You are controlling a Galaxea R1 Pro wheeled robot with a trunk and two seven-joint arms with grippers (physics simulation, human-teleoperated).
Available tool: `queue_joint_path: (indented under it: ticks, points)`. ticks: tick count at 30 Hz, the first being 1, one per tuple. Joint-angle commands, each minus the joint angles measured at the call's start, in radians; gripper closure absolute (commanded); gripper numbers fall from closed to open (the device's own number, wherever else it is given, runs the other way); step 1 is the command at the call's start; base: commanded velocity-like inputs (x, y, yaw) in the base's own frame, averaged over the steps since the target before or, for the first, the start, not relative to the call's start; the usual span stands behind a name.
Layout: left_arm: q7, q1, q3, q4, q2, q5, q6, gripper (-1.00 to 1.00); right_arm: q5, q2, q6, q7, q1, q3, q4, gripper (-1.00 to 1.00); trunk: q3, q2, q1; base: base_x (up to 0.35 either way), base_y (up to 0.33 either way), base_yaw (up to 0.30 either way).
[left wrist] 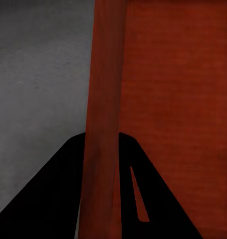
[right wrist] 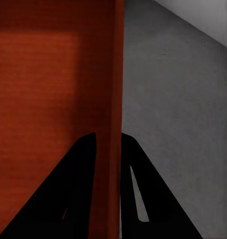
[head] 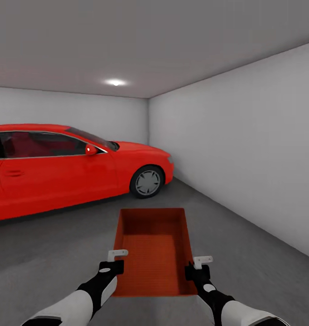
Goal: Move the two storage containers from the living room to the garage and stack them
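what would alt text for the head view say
Both grippers, left and right, clamp the side walls of an orange-red storage container above the grey garage floor. A red car is parked ahead to the left.

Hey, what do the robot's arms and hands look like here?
Both arms have white forearm shells and black wrists. The left hand and right hand are black with a small white bracket on top. Up close, the fingers are plain black wedges; no cables show.

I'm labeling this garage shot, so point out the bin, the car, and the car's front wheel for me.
bin (head: 152, 253): head view, on its flat inner bottom.
car (head: 59, 181): head view, on the side door panel.
front wheel (head: 147, 182): head view, on the hub of the rim.
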Motion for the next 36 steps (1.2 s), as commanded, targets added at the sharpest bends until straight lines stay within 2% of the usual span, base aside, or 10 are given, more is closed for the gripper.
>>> queue_joint_path:
  ticks: [1, 36]
  points:
    - [0.012, -0.001, 0.063, -0.023, 0.047, 0.015, -0.001, 1.0, -0.004, 0.0, -0.002, 0.0, 0.0, -0.027, 0.001, 1.0, -0.002, -0.001, 0.001, 0.321, 0.074, -0.282]
    - [0.012, -0.001, 0.064, -0.023, 0.049, 0.015, -0.001, 1.0, -0.004, 0.001, -0.002, 0.0, 0.0, -0.027, 0.001, 1.0, -0.002, -0.001, 0.001, 0.321, 0.075, -0.282]
